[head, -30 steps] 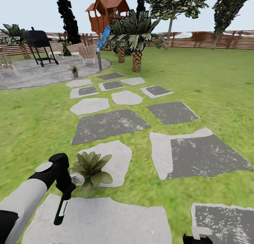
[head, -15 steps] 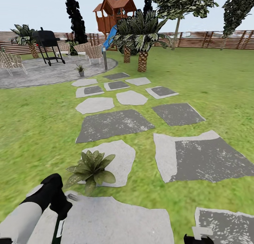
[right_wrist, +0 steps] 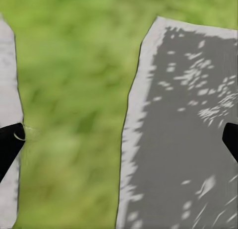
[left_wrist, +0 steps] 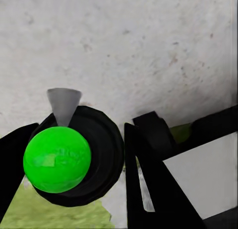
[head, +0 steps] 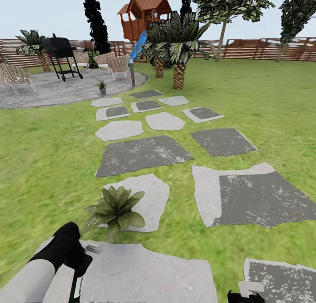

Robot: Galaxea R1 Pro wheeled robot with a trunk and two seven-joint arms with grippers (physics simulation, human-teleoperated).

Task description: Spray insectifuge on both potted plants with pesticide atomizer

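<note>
In the head view my left gripper (head: 75,268) is low at the left over a pale stepping stone (head: 145,272), shut on the pesticide atomizer (head: 74,287), whose dark green body with a white label hangs downward. The left wrist view shows the atomizer (left_wrist: 74,159) end-on: a round dark body with a bright green ball and a grey nozzle cone, between black fingers (left_wrist: 148,184). One potted plant (head: 115,208) stands just beyond my left gripper, its pot hidden under the leaves. The other potted plant (head: 102,85) stands far off on the paved patch. My right gripper (right_wrist: 119,144) is open over grass and stone.
Stepping stones (head: 142,154) lead across the lawn to the round paved patch (head: 57,92), which holds a black grill (head: 61,53) and wicker chairs (head: 15,75). Palms (head: 177,44), a wooden playhouse (head: 142,16) and a slatted fence (head: 263,48) stand behind. My right gripper's tip (head: 245,297) shows at the lower edge.
My left arm has dropped lower and nearer with the atomizer, away from the near plant. The whole head view has shifted slightly, so the camera moved.
</note>
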